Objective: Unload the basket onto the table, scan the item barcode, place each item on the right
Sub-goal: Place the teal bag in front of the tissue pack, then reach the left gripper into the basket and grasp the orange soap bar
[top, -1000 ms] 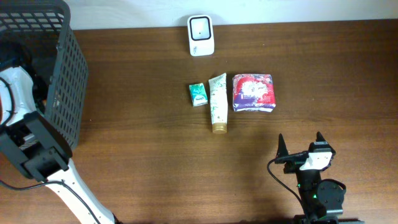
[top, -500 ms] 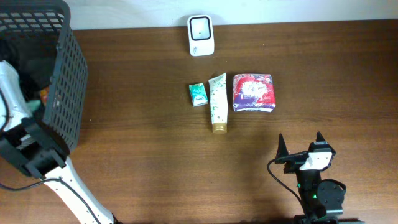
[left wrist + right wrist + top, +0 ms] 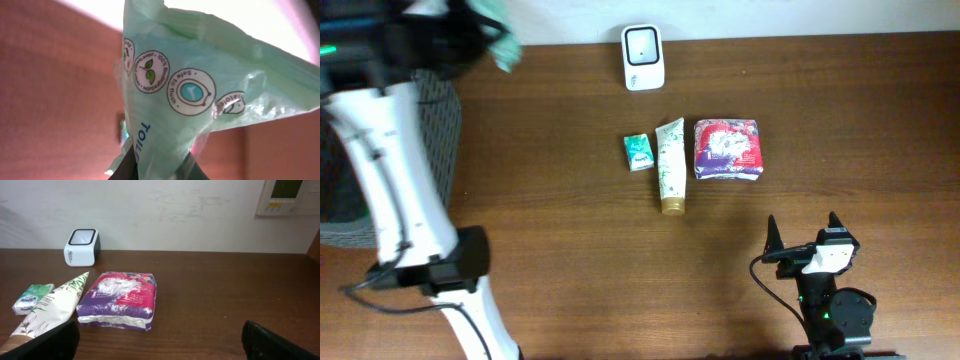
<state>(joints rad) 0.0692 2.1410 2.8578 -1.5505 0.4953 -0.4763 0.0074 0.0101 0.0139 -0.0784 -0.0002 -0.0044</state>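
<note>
Dark wood table [image 3: 570, 250], white wall [image 3: 175, 210]

Wooden table [image 3: 570, 260]: 3 items in a row, mid-table. L to R, overhead: sm. green packet [image 3: 638, 152], cream tube [image 3: 670, 166] w/ gold cap, red-purple soft pack [image 3: 727, 149]. Dark mesh basket [image 3: 442, 140] at left end. White wall panel [image 3: 287, 195], upper right, right wrist view.
</note>
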